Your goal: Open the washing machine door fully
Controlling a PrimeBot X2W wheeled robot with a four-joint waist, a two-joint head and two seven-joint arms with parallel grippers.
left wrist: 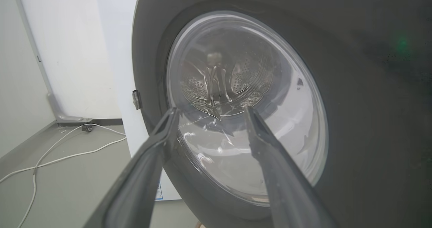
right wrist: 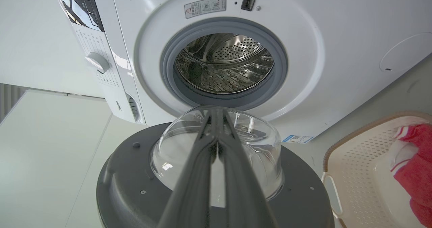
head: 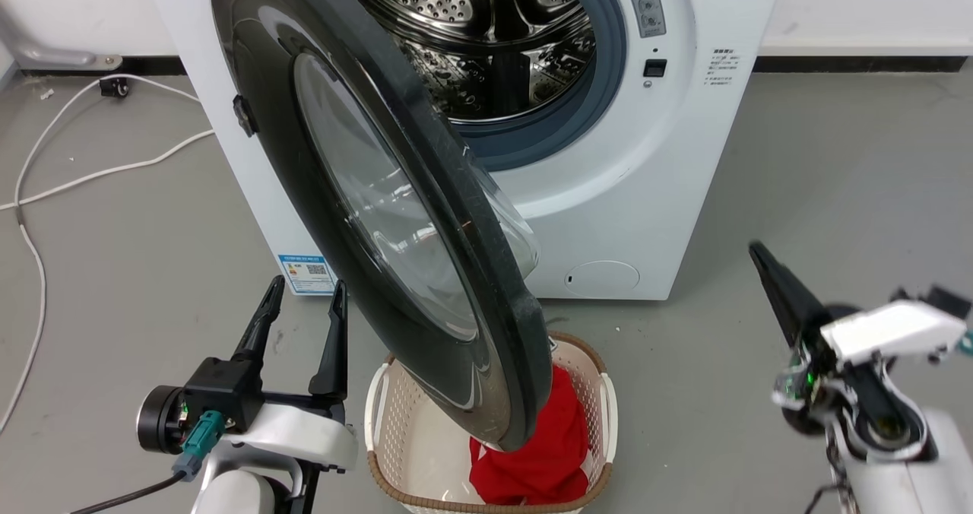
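The washing machine door point(head: 380, 217) is standing roughly half open, swung out from the washing machine point(head: 669, 157) on its left hinge above the laundry basket point(head: 380, 415), so the opening is judged unfinished. The right gripper point(head: 760, 259) is being kept well apart on the inner side, its fingers point(right wrist: 202, 160) pressed together, probably to serve as one stiff pusher against the glass bowl. The left gripper point(head: 308, 286) is being held just beside the outer face, fingers point(left wrist: 162, 137) spread and pinching nothing, perhaps to catch the rim. Whether it is touching the door cannot be told.

Glossy black door point(head: 380, 210), clear glass bowl point(right wrist: 260, 143) — shiny perforated steel drum point(right wrist: 229, 66).
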